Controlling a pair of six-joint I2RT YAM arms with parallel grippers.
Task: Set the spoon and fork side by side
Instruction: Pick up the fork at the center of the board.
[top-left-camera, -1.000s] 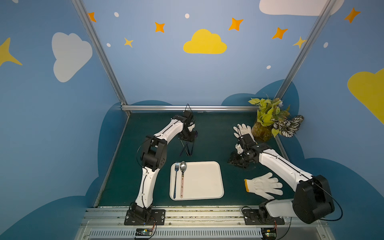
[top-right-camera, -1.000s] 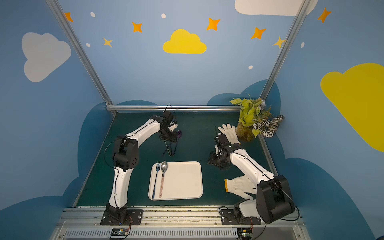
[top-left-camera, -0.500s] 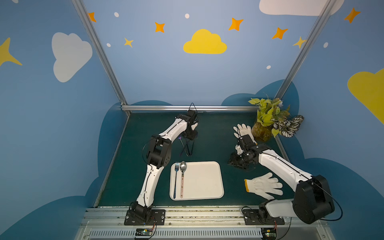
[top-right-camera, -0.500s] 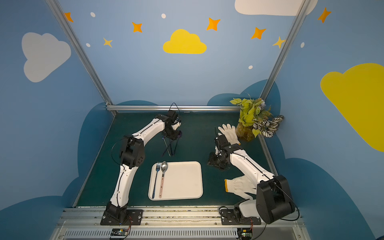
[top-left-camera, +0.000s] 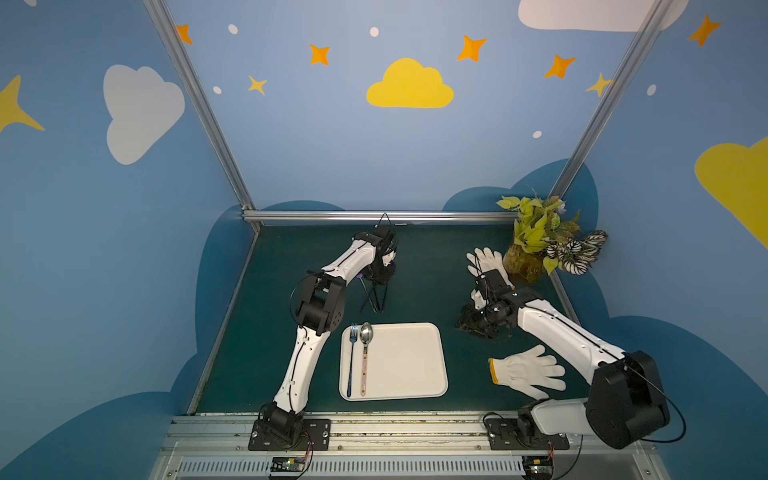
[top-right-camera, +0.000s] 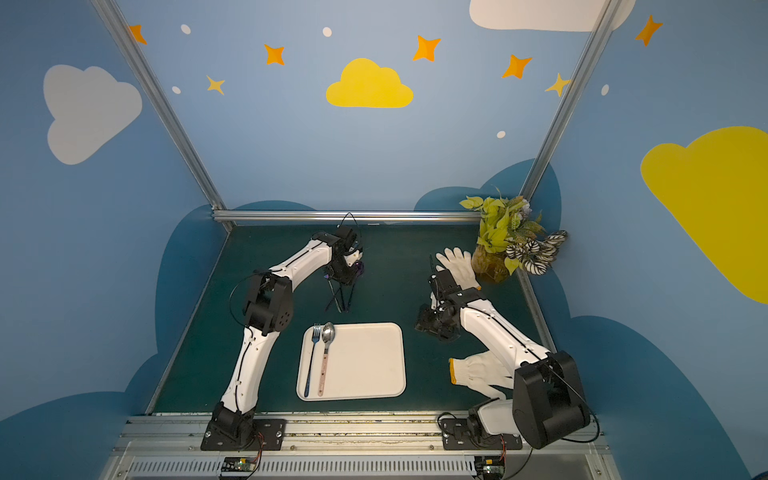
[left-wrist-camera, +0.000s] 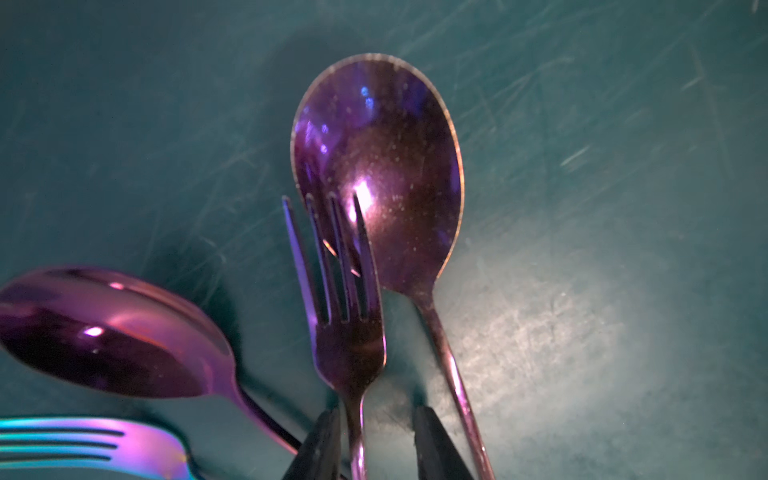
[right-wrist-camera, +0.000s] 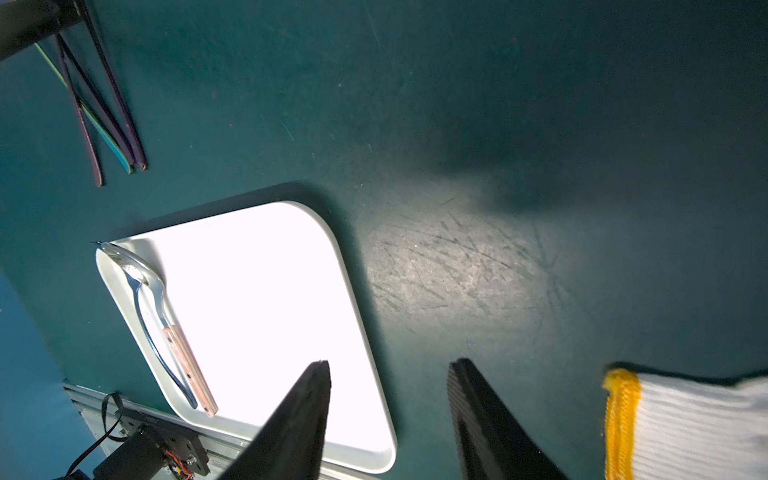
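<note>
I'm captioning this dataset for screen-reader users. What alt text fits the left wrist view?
Two black fingers straddle the handle of a purple fork, its tines overlapping the bowl of a purple spoon on a green mat. A second spoon and an iridescent fork lie nearby.

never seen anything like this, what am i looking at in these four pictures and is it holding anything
Two white robot arms, left and right, are bolted at the front edge. The wide pictures come from two overhead cameras; each close-up from a camera on an arm's wrist. On the green mat lie a white tray with a fork and spoon side by side, two white gloves, and a potted plant. The left hand hangs over purple cutlery, fingers either side of a purple fork's handle with a gap showing, so nothing is held yet. The right hand is open and empty.
</note>
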